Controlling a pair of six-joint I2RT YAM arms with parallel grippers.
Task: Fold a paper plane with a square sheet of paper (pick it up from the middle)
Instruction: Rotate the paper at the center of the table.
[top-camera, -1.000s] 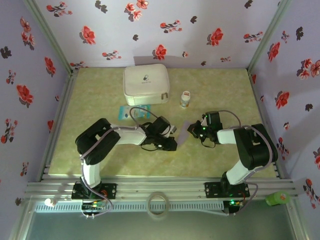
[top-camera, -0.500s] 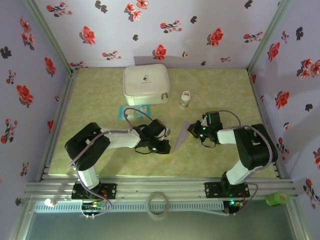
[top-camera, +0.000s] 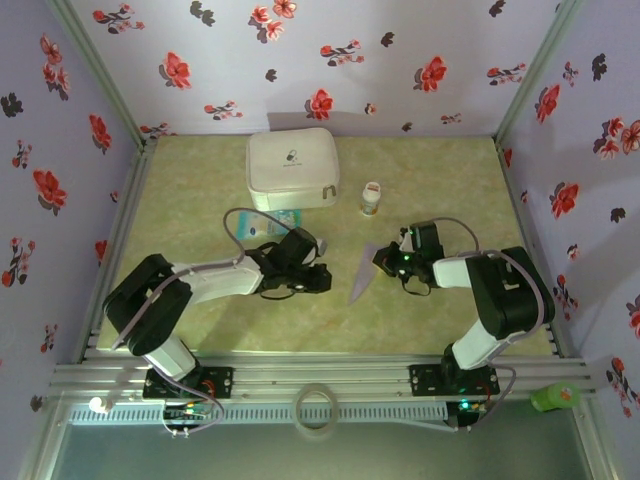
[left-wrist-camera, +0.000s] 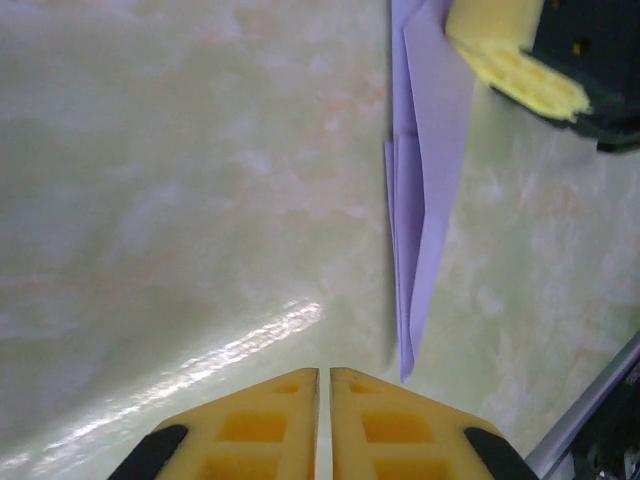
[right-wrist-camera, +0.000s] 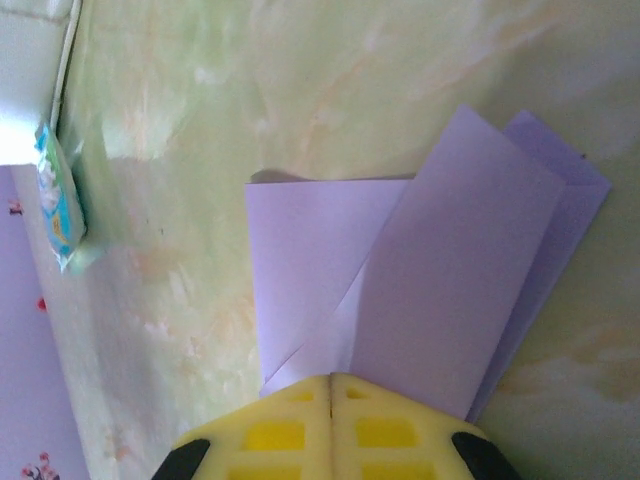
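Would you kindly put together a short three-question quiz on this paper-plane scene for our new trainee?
1. True or false: the left gripper has its jaws closed on the paper plane.
2. Multiple choice: the right gripper grips the paper plane at A) its pointed tip, B) its wide end, C) nowhere.
3. Fill in: in the top view, just right of the white zip case stands a small ____.

Key
1. False. Its jaws are shut but empty, away from the plane.
2. B.
3. The small bottle.
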